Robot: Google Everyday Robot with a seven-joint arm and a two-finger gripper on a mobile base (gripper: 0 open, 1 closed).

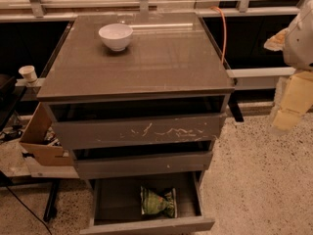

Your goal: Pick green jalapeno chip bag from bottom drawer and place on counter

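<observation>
The green jalapeno chip bag [158, 201] lies flat on the dark floor of the open bottom drawer [146, 225], right of its middle. The counter [142, 58] is a glossy grey-brown slab on top of the cabinet. My gripper [288, 106] hangs at the right edge of the view, higher than the counter top, over the speckled floor. It is well to the right of the cabinet and far above the bag. It holds nothing that I can see.
A white bowl [116, 36] stands on the counter's far left. A scratched drawer front [137, 131] and a second drawer [144, 164] stick out above the bottom drawer. A cardboard box [41, 138] sits at the left. An orange cable [223, 31] hangs behind the counter.
</observation>
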